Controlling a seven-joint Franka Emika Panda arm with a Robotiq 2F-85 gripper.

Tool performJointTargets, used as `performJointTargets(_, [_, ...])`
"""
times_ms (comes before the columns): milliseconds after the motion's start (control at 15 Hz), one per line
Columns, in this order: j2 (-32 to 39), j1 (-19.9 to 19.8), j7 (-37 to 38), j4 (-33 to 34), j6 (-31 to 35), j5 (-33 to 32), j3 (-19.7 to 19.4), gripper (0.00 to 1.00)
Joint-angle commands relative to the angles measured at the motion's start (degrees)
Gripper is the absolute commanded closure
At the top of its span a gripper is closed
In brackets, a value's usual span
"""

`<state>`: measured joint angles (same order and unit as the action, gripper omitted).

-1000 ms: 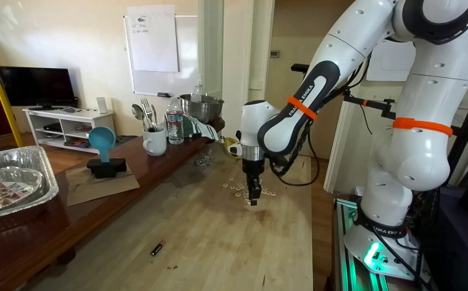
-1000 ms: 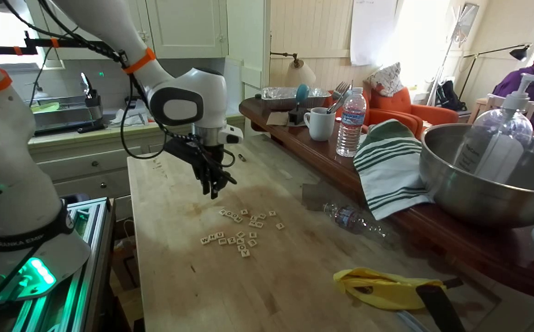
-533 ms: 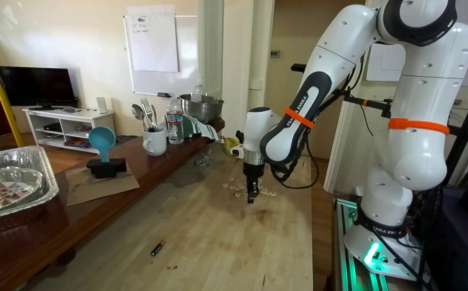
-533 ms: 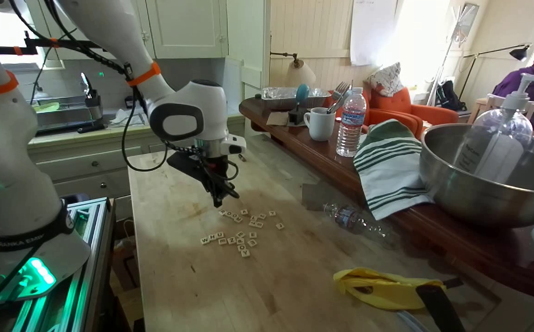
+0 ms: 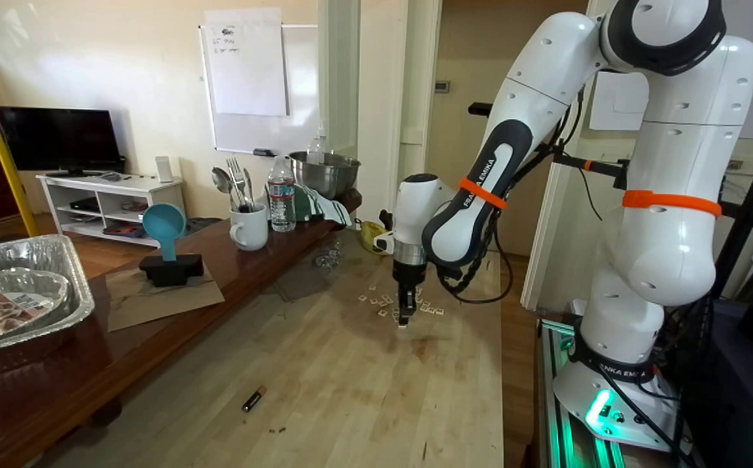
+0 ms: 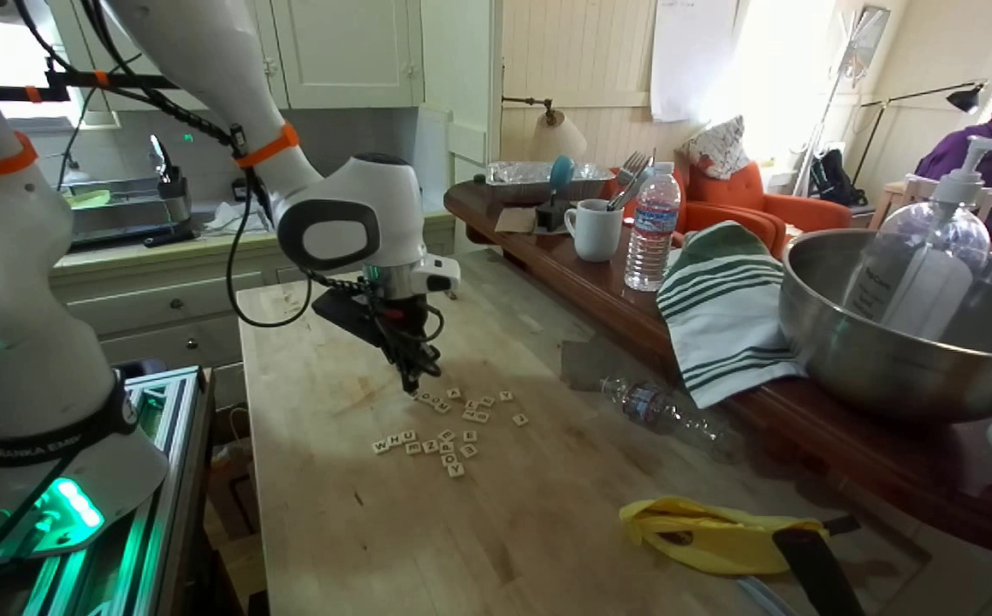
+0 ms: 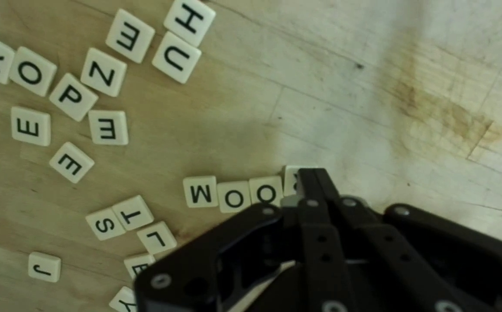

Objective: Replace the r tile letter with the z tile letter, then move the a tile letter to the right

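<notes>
My gripper [image 7: 313, 171] is shut, its fingertips together over the end tile [image 7: 291, 180] of a short row with O, O and M tiles. That end tile's letter is mostly hidden by the fingers, so I cannot read it as the r. The gripper shows low over the table in both exterior views [image 5: 403, 322] [image 6: 411, 385]; I cannot tell whether it touches the tile. The z tile [image 7: 104, 72] lies flat in a cluster of tiles, and also shows in an exterior view [image 6: 430, 446]. The a tile [image 6: 454, 393] lies near the row; in the wrist view it is hidden.
Loose letter tiles lie close around, such as the H tile [image 7: 189, 19] and J tile [image 7: 44, 266]. An empty plastic bottle [image 6: 654, 406] and a yellow bag [image 6: 709, 535] lie on the table. A raised wooden counter [image 5: 207, 283] runs alongside. A battery [image 5: 254, 398] lies on the table.
My gripper has moved down and towards the row of tiles, and its fingertips have come to the row's end tile. The tiles have not visibly moved.
</notes>
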<state>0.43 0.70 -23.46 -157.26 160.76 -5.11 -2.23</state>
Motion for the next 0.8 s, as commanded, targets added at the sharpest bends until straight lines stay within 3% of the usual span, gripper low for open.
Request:
performJointTargets(0, [1.9,-1.0,1.6,0.0,1.9,-1.5,0.2,1.00])
performJointTargets(400, [3.2,-1.6,0.7,0.2,0.7,-1.4,0.1,1.00])
performJointTargets(733, [2.4,-2.2,1.9,0.0,-4.5,-7.8,-0.7,1.00])
